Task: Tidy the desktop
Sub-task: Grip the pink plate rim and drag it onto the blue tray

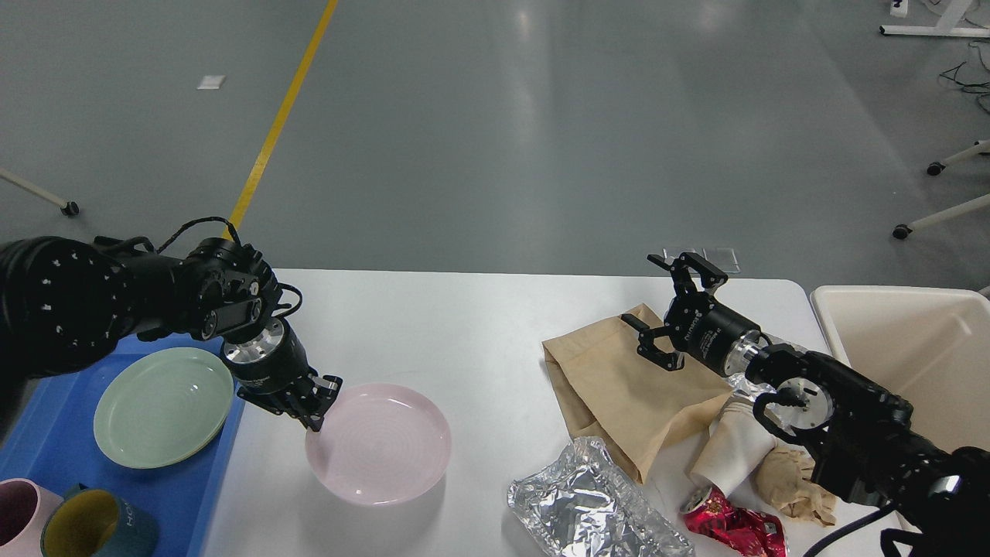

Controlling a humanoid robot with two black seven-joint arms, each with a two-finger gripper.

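The white desktop (464, 325) fills the lower half of the head view. My left gripper (319, 408) is shut on the left rim of a pink plate (379, 445), just right of the blue tray (46, 441). The plate casts a shadow along its near edge and looks slightly raised. My right gripper (650, 305) is open and empty, hovering over the far edge of a flat brown paper bag (619, 387) on the right side of the desktop.
A green plate (162, 406), a pink mug (19, 518) and a teal mug (93, 526) sit on the tray. Crumpled foil (588, 503), a crushed red can (735, 526), a white cup (735, 449) and crumpled brown paper (789, 480) lie front right. A cream bin (913, 348) stands beside the right edge.
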